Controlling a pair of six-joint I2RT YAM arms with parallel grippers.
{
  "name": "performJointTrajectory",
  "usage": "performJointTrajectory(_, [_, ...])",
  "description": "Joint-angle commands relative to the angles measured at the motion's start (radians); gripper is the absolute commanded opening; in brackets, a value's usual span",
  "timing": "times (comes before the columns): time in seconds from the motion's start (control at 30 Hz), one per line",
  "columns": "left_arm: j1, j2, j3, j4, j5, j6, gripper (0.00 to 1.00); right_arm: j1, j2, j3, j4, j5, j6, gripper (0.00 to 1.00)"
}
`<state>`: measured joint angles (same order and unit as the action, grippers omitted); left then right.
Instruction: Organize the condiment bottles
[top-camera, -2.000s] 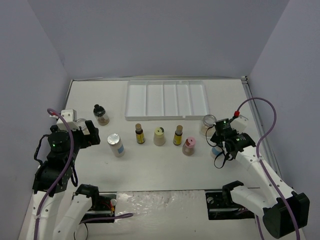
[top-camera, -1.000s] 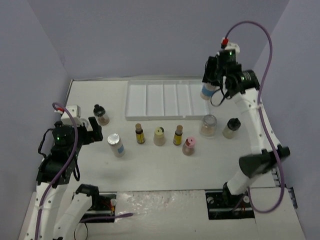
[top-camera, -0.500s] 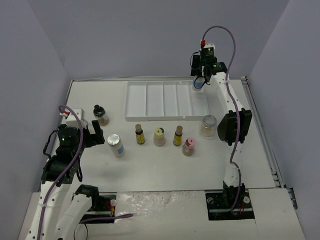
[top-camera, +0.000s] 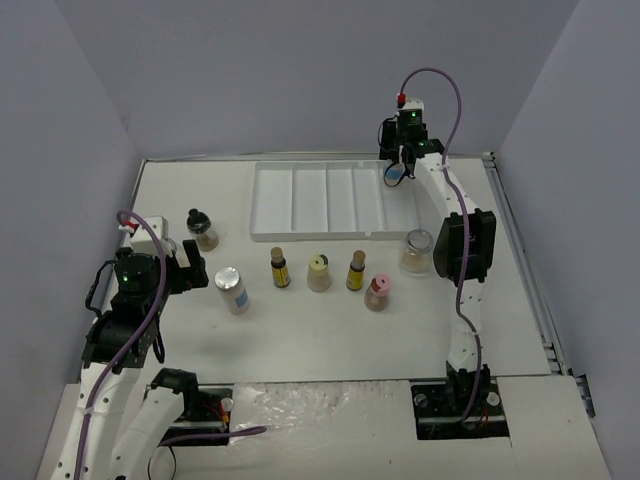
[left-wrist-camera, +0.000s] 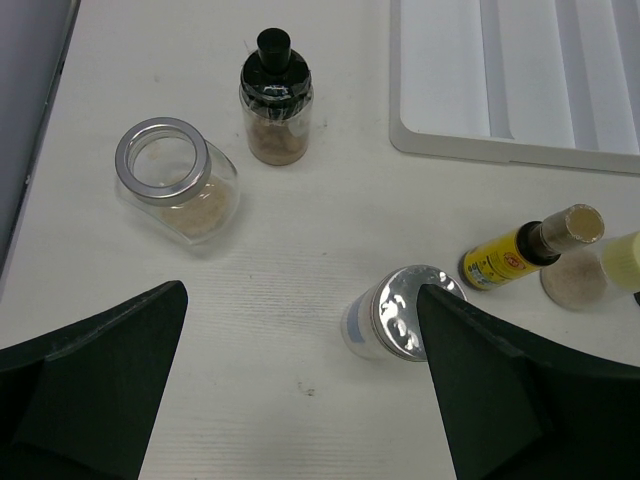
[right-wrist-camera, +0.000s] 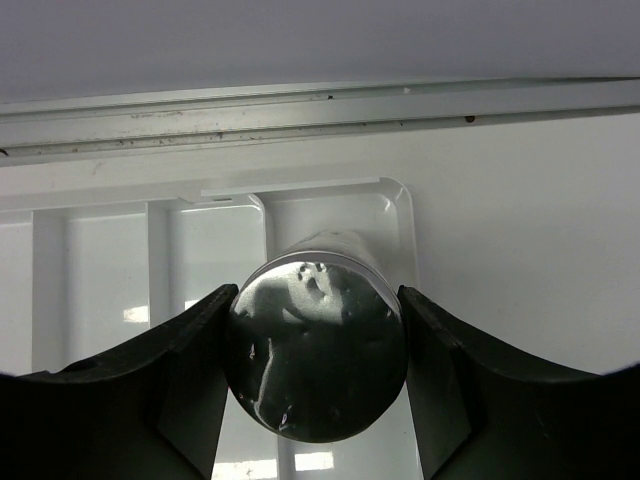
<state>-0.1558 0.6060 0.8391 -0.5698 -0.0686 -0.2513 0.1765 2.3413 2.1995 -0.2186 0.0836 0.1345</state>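
Observation:
My right gripper (top-camera: 398, 172) is shut on a blue-labelled clear bottle (right-wrist-camera: 315, 360) with a silver lid. It holds the bottle over the far end of the rightmost compartment of the white tray (top-camera: 310, 200). A row of condiment bottles stands in front of the tray: a silver-lidded bottle (top-camera: 232, 290), an amber bottle (top-camera: 279, 267), a yellow-capped one (top-camera: 318, 272), another amber one (top-camera: 356, 270) and a pink-capped one (top-camera: 377, 292). A black-capped jar (left-wrist-camera: 276, 110) and a clear jar of tan powder (left-wrist-camera: 178, 182) stand at the left. My left gripper (left-wrist-camera: 300, 290) hangs open to the left of the silver-lidded bottle (left-wrist-camera: 398, 322).
A clear jar (top-camera: 417, 250) stands right of the row, close to the right arm's upper link (top-camera: 462, 245). A metal rail (right-wrist-camera: 320, 100) runs along the table's back edge behind the tray (right-wrist-camera: 300, 187). Grey walls close in the table on three sides.
The right arm lifted the blue-labelled bottle from the right of the table and carried it back and left to the tray's far right corner. The left arm shifted only slightly.

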Motion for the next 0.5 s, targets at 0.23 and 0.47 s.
performJointTrajectory(0.23, [0.001, 0.011, 0.014, 0.079, 0.017, 0.014, 0.97, -0.028, -0.016, -0.022, 0.163, 0.002, 0.004, 0.42])
performJointTrajectory(0.47, [0.001, 0.012, 0.012, 0.084, 0.044, 0.003, 0.97, -0.032, -0.043, -0.037, 0.162, -0.021, -0.014, 0.80])
